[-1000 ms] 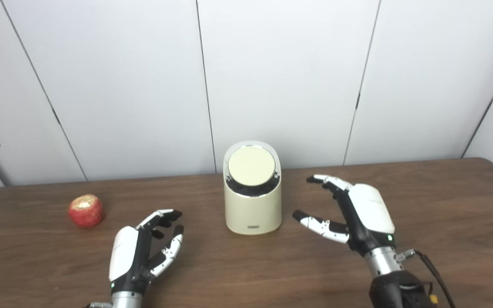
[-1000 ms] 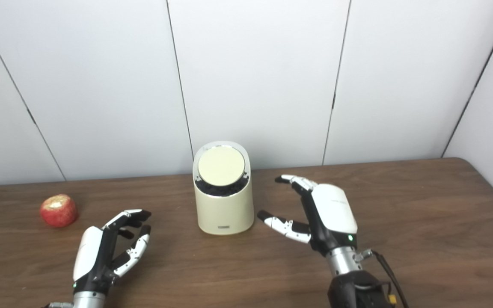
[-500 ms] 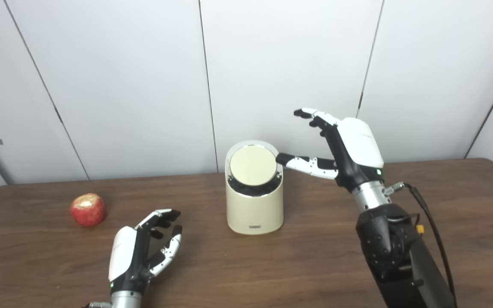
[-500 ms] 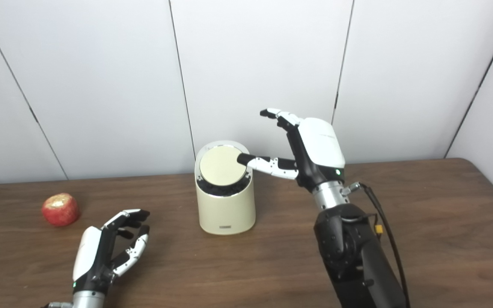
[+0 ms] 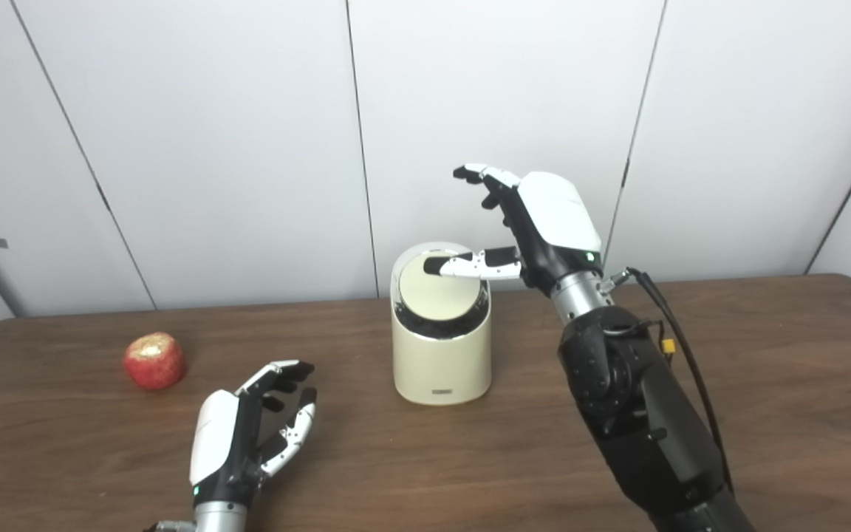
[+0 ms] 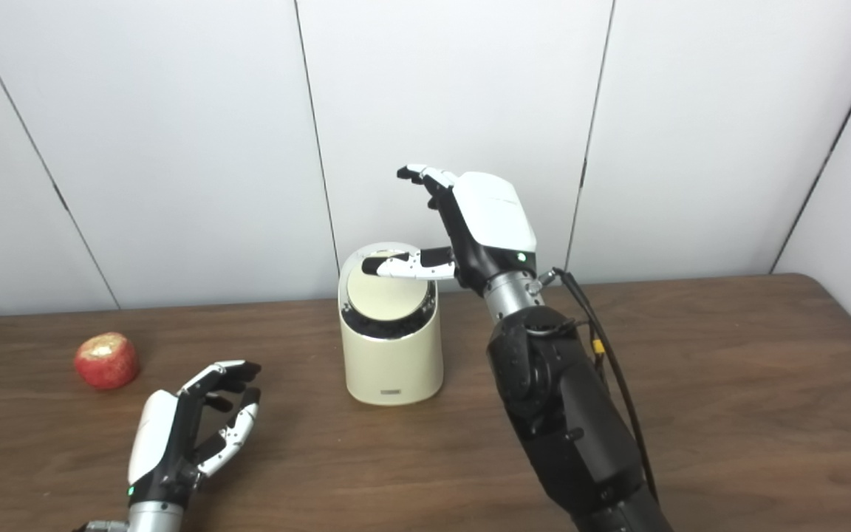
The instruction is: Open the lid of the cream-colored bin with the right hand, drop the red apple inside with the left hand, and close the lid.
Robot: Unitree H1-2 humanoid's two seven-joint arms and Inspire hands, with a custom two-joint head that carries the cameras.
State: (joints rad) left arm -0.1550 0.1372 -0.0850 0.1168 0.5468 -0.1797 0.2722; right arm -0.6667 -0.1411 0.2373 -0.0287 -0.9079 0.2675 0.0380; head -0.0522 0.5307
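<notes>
The cream-colored bin (image 5: 440,362) stands mid-table with its round lid (image 5: 434,294) lying flat and closed in the slanted top. My right hand (image 5: 536,222) hovers at the bin's upper right, open, thumb stretched over the rear part of the lid and the other fingers raised above it. Whether the thumb touches the lid is unclear. The red apple (image 5: 154,360) lies on the table at far left. My left hand (image 5: 248,436) rests low near the front edge, open and empty, to the right of the apple and left of the bin.
The brown wooden table (image 5: 765,355) runs the full width, its right corner rounded. White wall panels (image 5: 211,148) stand close behind the bin. The right forearm (image 5: 640,421) with its black cable crosses the table right of the bin.
My right hand rose higher beside the bin and moved left, bringing its thumb over the lid. The left hand, apple and bin stayed put.
</notes>
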